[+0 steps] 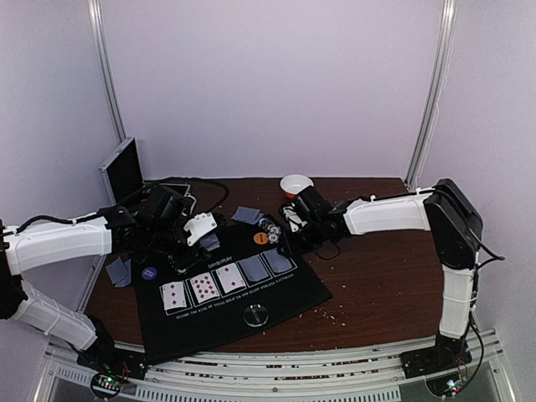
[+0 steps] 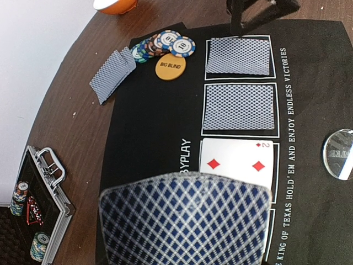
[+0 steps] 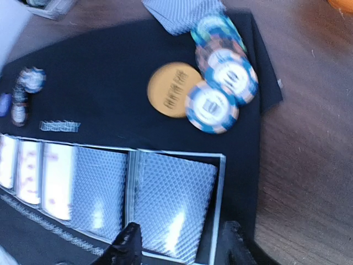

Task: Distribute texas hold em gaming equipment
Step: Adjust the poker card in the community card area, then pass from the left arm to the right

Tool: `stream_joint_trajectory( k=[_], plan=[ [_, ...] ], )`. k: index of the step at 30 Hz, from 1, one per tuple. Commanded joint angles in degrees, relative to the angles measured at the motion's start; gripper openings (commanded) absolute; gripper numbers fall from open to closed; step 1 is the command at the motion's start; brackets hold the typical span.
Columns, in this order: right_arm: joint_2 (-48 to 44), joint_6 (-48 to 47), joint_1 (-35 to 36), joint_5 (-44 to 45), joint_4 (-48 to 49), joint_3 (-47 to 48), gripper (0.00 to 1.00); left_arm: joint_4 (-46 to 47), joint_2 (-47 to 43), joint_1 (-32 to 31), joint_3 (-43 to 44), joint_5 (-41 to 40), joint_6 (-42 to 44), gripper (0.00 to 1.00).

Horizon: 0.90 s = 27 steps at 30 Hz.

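Note:
The black five-box mat (image 1: 226,310) holds three face-up red-pip cards (image 1: 201,289) and two face-down cards (image 1: 266,265). My left gripper (image 1: 207,237) hovers over the mat's far left part, holding a grey-blue-backed card (image 2: 185,221) that hides its fingers. Below it lies the two of diamonds (image 2: 237,163). My right gripper (image 3: 182,248) is open and empty, its fingers (image 3: 126,247) astride the near end of the rightmost face-down card (image 3: 174,199). Striped chips (image 3: 220,83) and an orange disc (image 3: 171,88) lie at the mat's far corner. A purple disc (image 1: 149,272) and a clear disc (image 1: 255,316) lie on the mat.
A white bowl (image 1: 296,184) with an orange base stands at the back. An open chip case (image 2: 41,204) stands at the far left. Fanned face-down cards (image 2: 113,74) lie on the table beside the chips, and more cards (image 1: 119,270) lie left of the mat.

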Motion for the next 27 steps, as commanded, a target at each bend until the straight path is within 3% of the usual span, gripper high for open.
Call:
stream_joint_trajectory(
  k=[1,4,6,11,15,20,27],
  plan=[
    [-7.63,3.3,-0.04,-15.67,11.15,-0.87,0.58,2.05,-1.4,0.11,0.93,3.19,0.55,0.47],
    [-4.82,22.7,0.17,-34.44,38.71,-3.36,0.6,1.99,-1.63,0.09,0.81,4.19,0.63,0.47],
    [-0.88,31.49,0.59,-38.5,45.07,-1.03,0.6,2.09,-1.86,0.1,0.9,4.21,0.61,0.47],
    [4.71,31.33,4.76,-40.54,45.52,5.19,0.63,2.2,-1.9,0.15,0.76,3.31,0.65,0.47],
    [5.76,35.84,5.68,-41.4,53.46,3.84,0.64,2.23,-1.76,0.13,0.84,3.17,0.6,0.47],
    [8.33,36.65,6.56,-41.08,53.4,4.74,0.64,2.22,-1.5,0.16,0.94,3.22,0.65,0.47],
    [12.55,38.01,7.33,-40.54,52.2,8.63,0.53,2.19,-1.65,0.14,0.84,2.91,0.68,0.47]
  ],
)
